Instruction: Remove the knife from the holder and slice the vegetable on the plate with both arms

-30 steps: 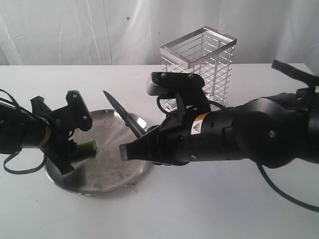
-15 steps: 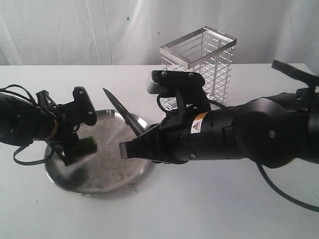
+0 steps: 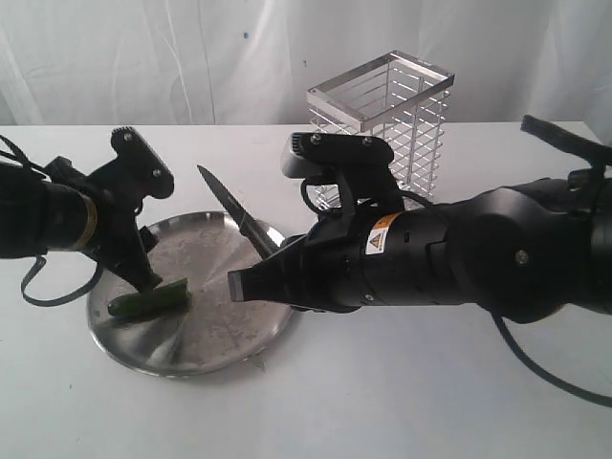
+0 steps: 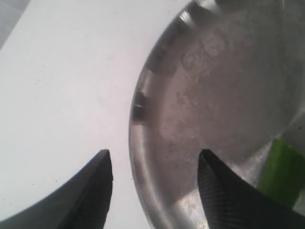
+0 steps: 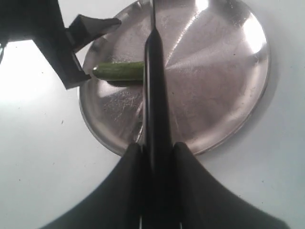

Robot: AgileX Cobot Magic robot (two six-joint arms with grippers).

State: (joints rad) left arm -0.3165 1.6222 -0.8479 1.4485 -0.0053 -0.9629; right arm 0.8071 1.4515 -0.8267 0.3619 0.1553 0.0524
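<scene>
The steel plate [image 3: 225, 325] lies on the white table, and the green vegetable [image 3: 148, 301] lies flat near its left rim. My left gripper [image 3: 153, 229] hangs open over that rim with nothing between its fingers. In the left wrist view the gripper [image 4: 155, 160] straddles the plate's edge [image 4: 138, 105], and the vegetable [image 4: 283, 171] sits outside one finger. My right gripper [image 5: 157, 145] is shut on the knife [image 5: 155, 95]. The knife's dark blade [image 3: 229, 212] points up and left over the plate. In the right wrist view the knife crosses above the vegetable [image 5: 119, 70].
The silver wire holder [image 3: 382, 120] stands behind the right arm at the back of the table. The bulky right arm [image 3: 459, 258] spans the middle and right. A white curtain closes off the back.
My left gripper has lifted and turned a little, still open. The vegetable has shifted slightly down and now lies flat by the rim. The right arm and knife have not moved.
</scene>
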